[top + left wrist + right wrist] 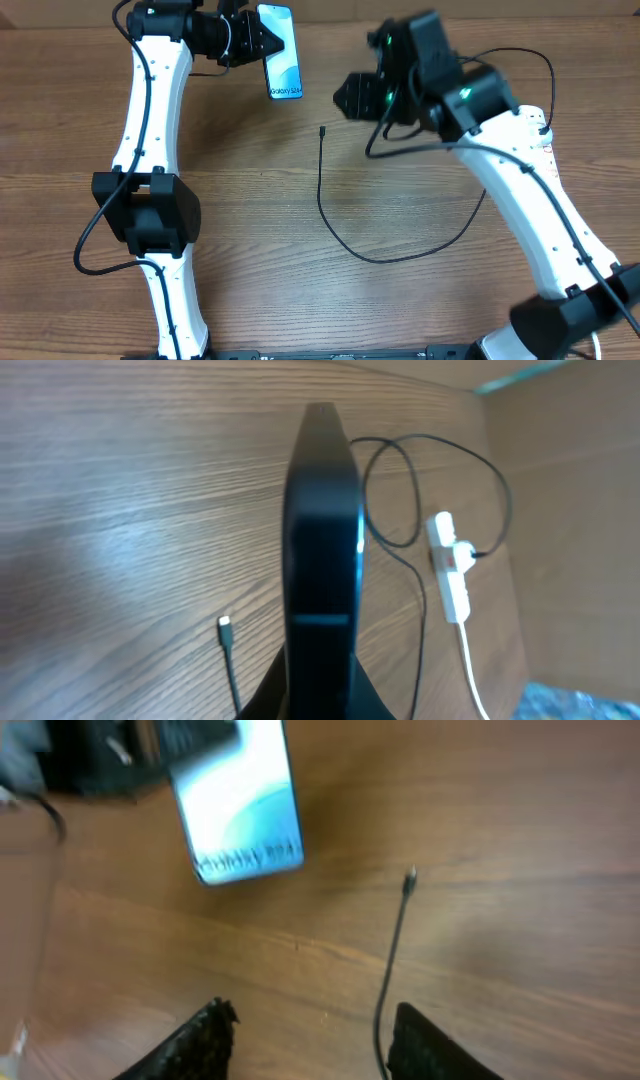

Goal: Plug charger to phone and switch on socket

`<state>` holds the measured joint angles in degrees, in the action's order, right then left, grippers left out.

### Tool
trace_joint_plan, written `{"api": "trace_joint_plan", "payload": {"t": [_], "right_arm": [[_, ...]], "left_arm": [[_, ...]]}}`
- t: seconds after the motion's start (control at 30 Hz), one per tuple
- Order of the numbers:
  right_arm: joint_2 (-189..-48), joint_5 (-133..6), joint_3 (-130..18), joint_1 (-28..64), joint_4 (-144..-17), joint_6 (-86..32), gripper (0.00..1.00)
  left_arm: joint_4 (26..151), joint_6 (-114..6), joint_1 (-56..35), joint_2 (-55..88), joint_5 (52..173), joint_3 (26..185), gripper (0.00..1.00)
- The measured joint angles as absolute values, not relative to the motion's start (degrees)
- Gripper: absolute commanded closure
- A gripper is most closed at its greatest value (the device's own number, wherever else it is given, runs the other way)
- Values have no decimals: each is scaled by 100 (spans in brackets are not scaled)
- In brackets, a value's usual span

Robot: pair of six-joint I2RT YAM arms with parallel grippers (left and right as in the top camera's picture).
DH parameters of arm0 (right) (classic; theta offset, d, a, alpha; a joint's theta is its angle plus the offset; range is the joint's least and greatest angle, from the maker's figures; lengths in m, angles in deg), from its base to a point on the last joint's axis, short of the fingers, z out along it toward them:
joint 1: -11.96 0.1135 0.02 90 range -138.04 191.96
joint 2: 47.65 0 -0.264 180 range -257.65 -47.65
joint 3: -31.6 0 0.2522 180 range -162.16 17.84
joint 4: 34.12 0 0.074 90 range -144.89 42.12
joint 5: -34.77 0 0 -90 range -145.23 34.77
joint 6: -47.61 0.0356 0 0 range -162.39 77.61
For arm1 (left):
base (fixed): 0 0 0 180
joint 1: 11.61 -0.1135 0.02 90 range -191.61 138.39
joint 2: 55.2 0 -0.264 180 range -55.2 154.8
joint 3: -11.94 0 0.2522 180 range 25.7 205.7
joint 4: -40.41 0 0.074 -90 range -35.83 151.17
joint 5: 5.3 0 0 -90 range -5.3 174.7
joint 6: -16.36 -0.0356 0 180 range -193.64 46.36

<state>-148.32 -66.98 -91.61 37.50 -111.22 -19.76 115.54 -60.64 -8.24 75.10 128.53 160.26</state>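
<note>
Wood-grain worktop (260, 230) fills the overhead view, with the white left arm (150, 100) reaching up one side and the right arm (540, 200) slanting in from the other.

The socket (450, 570) shows plainly only in the left wrist view. It is a white strip with a white plug in it, lying flat on the far side of the worktop. Its thick white lead (470, 670) runs off toward the bottom edge, and thin black cable loops just beside it.

The phone (281, 52) is off the worktop, clamped in the left pincer (256, 40), whose jaws are closed on its upper end. The lit blue-teal screen faces up, with the small text at the lower end. From the left wrist the phone appears edge-on, as a dark slab.

The right pincer (350, 97) hangs near the phone's lower end but clear of it. Its jaws stand apart and grip nothing.

The charger (320, 180) lies loose on the worktop. It runs straight, then sweeps in a wide curve under the right arm. Its connector tip (322, 130) rests on the wood below the phone, between the two pincers, touching neither. In the right wrist view the cable passes just inside one dark finger.
</note>
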Motion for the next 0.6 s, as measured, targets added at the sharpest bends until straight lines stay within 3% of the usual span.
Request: {"api": "trace_joint_plan", "payload": {"t": [0.17,0.3,0.37,0.43,0.6], "right_arm": [[-15841,-6501,-10625,3746,-12079,-2039,42],[-16757,-6427,-10938,3746,-12184,-2079,40],[-17107,-6394,-10936,3746,-12107,-2083,28],[-17395,-6241,-10936,3746,-11873,-1965,25],[-17736,-5821,-10955,3746,-11351,-1646,28]], "left_arm": [[11604,-5909,-824,7510,12530,16026,96],[11678,-5852,-824,7510,12357,16026,96],[11737,-5780,-824,7510,12180,16026,96],[11814,-5688,-824,7510,11922,16026,96],[12150,-5461,-824,7510,11004,16026,96]]}}
